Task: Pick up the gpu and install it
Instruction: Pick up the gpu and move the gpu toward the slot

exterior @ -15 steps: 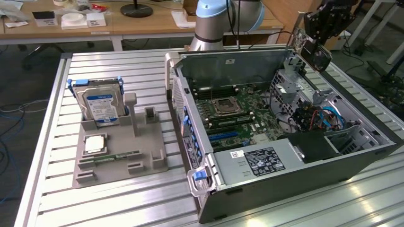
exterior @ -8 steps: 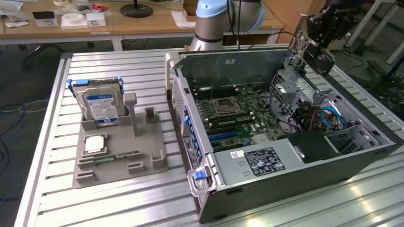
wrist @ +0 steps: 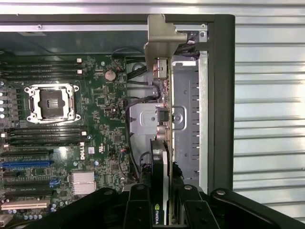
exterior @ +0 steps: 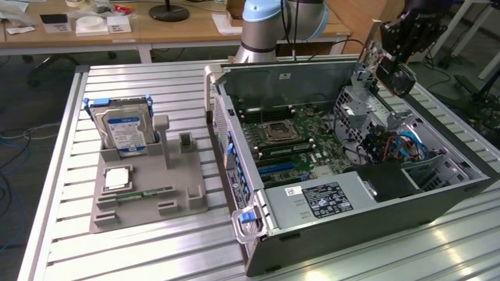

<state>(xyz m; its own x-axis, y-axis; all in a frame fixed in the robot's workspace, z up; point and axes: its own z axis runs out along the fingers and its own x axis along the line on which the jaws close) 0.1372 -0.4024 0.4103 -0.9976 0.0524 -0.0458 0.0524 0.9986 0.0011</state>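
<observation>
gpu (wrist: 160, 148) with NVIDIA logo, gripped edge-on by the half-closed hand (wrist: 161, 201), above open case (wrist: 221, 95), Dell-marked motherboard (wrist: 105, 112)

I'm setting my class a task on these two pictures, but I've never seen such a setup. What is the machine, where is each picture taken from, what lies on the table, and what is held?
The machine is a robot arm with a gripper, a clamp, at its end. One picture comes from a camera off the arm that looks over the table. The other comes from a camera on the arm's wrist, looking past the gripper. On the table lies an open computer case showing its green motherboard. Beside it, on the exterior view's left, a grey holder carries a hard drive, a processor chip and a memory stick. The gripper is clamped on the gpu, a graphics card, holding it above the case, not in a slot.
</observation>
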